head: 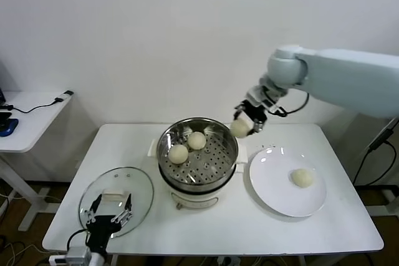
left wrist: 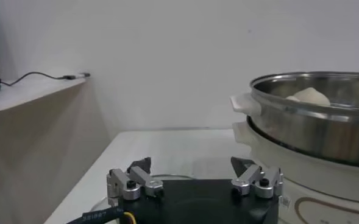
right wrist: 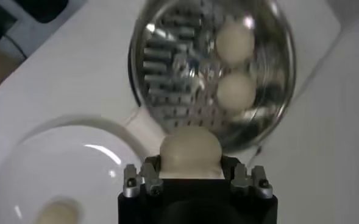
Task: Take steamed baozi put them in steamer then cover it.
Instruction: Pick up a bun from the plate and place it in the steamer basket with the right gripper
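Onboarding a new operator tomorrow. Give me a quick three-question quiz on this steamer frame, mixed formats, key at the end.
1. Count: how many baozi lie inside the steamer now?
2. True or false: the glass lid already covers the steamer.
3. Multiple choice: what does the right gripper carry? A) nothing B) a baozi C) the lid

Key:
1. Two, baozi and baozi, on the perforated tray.
2. False. The lid lies on the table at the robot's left, with the open left gripper over it.
3. B. It holds a held baozi above the steamer's rim on the plate side; one more baozi waits on the white plate.
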Controlling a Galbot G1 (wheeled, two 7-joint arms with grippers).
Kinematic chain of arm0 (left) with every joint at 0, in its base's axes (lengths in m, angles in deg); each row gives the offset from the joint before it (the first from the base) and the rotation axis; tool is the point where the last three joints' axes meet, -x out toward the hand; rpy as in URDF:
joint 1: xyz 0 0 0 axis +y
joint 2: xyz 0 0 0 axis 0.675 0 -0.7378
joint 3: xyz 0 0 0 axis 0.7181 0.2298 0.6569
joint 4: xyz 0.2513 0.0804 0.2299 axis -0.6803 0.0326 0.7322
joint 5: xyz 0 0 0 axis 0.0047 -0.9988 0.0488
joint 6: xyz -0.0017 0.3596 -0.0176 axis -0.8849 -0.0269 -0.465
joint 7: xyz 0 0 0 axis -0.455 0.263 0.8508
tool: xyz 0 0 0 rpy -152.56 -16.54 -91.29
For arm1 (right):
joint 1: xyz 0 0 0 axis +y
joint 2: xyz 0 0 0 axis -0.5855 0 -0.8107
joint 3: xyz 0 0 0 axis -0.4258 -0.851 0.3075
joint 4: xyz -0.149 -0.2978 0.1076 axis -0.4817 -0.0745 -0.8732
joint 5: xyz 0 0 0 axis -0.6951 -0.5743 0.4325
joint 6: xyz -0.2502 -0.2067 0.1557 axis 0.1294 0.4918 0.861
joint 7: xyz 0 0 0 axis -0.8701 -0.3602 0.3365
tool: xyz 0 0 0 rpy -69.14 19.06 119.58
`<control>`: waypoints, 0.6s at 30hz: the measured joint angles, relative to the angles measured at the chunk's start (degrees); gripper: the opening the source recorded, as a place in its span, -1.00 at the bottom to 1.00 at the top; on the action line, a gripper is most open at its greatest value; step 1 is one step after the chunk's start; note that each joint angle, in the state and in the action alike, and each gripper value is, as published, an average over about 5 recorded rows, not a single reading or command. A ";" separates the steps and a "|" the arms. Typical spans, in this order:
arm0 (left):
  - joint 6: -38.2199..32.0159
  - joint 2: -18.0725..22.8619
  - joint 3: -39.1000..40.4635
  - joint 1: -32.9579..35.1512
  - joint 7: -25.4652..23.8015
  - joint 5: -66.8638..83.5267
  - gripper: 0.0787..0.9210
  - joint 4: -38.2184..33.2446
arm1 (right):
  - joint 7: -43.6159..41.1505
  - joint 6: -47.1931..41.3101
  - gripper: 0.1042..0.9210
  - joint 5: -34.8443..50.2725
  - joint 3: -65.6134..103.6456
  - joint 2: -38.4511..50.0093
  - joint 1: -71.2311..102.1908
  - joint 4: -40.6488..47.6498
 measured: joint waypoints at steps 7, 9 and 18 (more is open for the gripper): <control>-0.24 -0.02 0.00 0.34 0.05 -0.18 0.77 0.09 | 0.12 6.78 0.34 -5.24 0.11 -7.50 2.25 -1.16; -0.24 0.05 -0.03 0.32 0.05 -0.18 0.77 0.11 | 0.19 8.16 0.34 -6.83 -0.05 -9.39 3.54 -0.66; -0.38 0.25 -0.47 0.28 0.11 -0.14 0.77 0.26 | 1.11 11.98 0.34 -12.66 -0.10 -15.48 10.50 3.82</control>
